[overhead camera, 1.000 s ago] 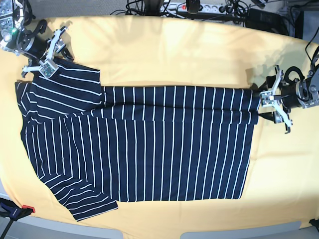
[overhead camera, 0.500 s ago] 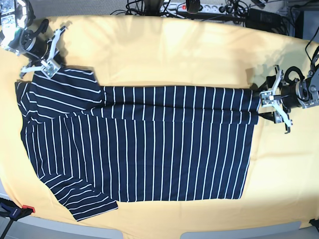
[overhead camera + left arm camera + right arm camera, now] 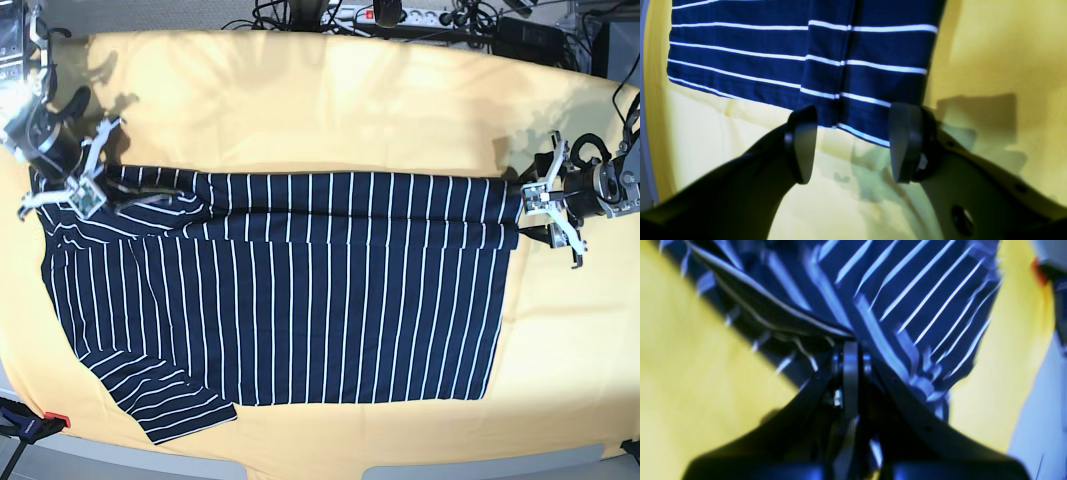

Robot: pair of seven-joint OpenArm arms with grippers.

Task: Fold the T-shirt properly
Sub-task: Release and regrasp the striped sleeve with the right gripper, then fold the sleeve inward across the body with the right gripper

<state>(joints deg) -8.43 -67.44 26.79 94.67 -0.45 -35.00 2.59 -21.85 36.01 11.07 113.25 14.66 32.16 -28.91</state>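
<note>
The T-shirt (image 3: 300, 290), dark navy with thin white stripes, lies flat across the yellow cloth (image 3: 330, 110), collar end to the left and hem to the right. My right gripper (image 3: 84, 192) is at the shirt's far left shoulder. In the right wrist view its fingers (image 3: 850, 353) are shut on a pinch of the striped fabric (image 3: 923, 283), and that view is blurred. My left gripper (image 3: 537, 208) stands open at the far hem corner. In the left wrist view the hem (image 3: 773, 66) lies just past and between the two pads (image 3: 801, 143).
Cables and a power strip (image 3: 400, 15) run along the back edge of the table. A red-tipped clamp (image 3: 35, 422) sits at the front left corner. Bare yellow cloth lies behind the shirt and to its right.
My right gripper has shut on the far sleeve and drawn it forward and left, so the sleeve no longer sticks out behind the shirt. The left arm has not moved.
</note>
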